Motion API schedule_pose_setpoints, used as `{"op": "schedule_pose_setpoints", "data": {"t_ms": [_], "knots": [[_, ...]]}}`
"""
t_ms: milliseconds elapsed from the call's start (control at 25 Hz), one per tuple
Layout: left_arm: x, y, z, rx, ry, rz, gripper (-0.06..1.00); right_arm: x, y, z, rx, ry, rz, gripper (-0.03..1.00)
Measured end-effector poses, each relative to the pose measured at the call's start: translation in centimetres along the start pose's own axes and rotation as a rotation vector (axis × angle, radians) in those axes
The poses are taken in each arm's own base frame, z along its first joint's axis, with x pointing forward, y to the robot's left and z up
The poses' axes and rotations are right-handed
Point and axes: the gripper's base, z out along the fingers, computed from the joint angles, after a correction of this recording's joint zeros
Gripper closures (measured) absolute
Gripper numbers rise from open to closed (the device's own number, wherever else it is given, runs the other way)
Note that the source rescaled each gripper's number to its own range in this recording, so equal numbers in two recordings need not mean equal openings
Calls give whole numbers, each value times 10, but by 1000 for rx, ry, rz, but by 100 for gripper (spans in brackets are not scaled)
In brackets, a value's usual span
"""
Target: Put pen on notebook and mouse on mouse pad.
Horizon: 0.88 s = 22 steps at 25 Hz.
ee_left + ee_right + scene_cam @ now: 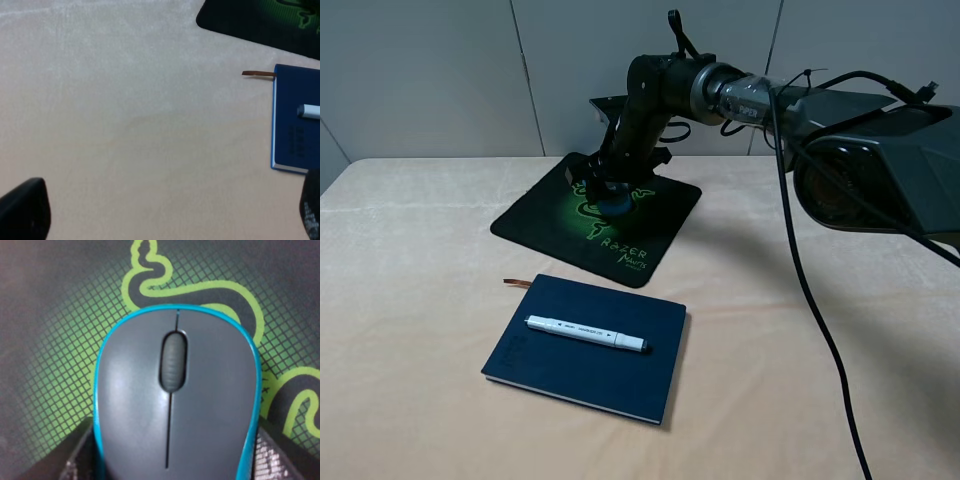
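On the mouse pad (620, 225), right end effector (610, 195) is down w/ its fingers (82, 452) at both sides of the mouse (177, 395), gripping it over the green logo; mouse sits on/just above the pad, can't tell which. Pen (586, 333) lies flat across the notebook (600, 375) on the desk (420, 260), nearer the camera. Left end effector (165, 210): released, fingertips wide apart above bare desk beside the notebook.

The white pen (586, 332) is lying flat across the navy notebook (588, 346), which is sitting just in front of the black mouse pad (550, 222). The teal-edged grey mouse (176, 400) is resting on that pad's green logo.
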Motion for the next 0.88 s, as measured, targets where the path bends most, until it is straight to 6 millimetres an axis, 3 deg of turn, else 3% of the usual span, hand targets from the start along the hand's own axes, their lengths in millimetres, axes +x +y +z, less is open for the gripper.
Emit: {"op": "schedule_pose_setpoints", "data": {"t_ms": [80,120,200,360,600,880], "knots": [[0,0,0,0,0,0,-6,-1,1,0,-7,-7,5,28],[0,0,0,0,0,0,-6,-1,1,0,-8,-12,3,15],[0,0,0,0,0,0,-6,-2,1,0,-8,-18,-6,4],[0,0,0,0,0,0,-6,-2,1,0,-7,-19,-13,-3],[0,0,0,-1,0,0,-6,-6,1,-8,1,-25,-28,-3],[0,0,0,-1,0,0,-6,-18,5,-64,57,22,-88,-3]]}}
